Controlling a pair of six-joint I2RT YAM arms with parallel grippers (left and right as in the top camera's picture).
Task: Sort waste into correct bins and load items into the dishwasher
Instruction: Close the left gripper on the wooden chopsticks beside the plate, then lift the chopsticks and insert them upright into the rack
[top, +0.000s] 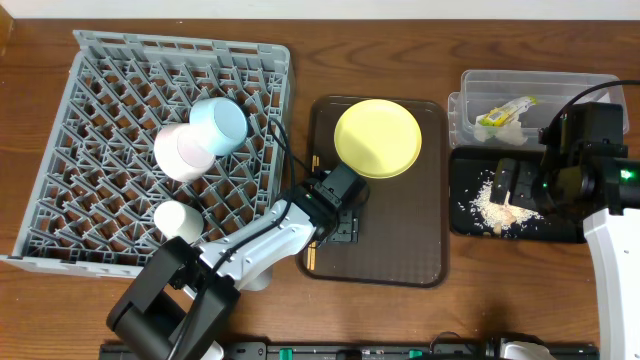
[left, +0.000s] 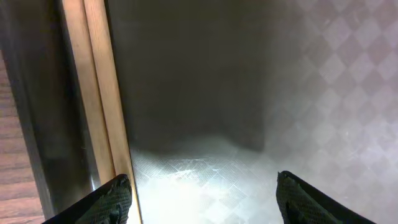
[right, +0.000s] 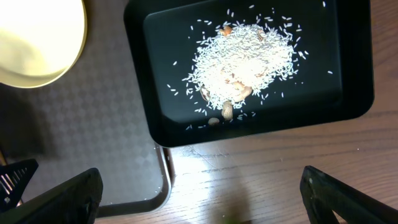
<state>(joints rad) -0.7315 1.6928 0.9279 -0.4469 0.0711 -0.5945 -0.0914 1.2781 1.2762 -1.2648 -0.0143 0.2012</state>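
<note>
The grey dish rack (top: 90, 150) holds the light blue bowl (top: 220, 122), the pale pink bowl (top: 183, 152) and the white cup (top: 178, 220). The yellow plate (top: 377, 138) lies on the brown tray (top: 410, 240); it also shows in the right wrist view (right: 34, 37). The chopsticks (top: 311, 257) lie along that tray's left rim (left: 99, 93). My left gripper (left: 202, 186) is open and empty, low over the tray (top: 335, 205), its left finger by the chopsticks. The rice crumbs (right: 242, 56) sit in the black tray (top: 560, 225). My right gripper (right: 200, 180) is open and empty above it (top: 505, 185). The wrapper (top: 503, 112) lies in the clear tub (top: 480, 85).
The black tray (right: 354, 93) sits just right of the brown tray (right: 93, 124), with bare wooden table (right: 261, 180) in front of it. The clear tub stands directly behind the black tray. The left arm stretches from the front edge across the rack's near right corner.
</note>
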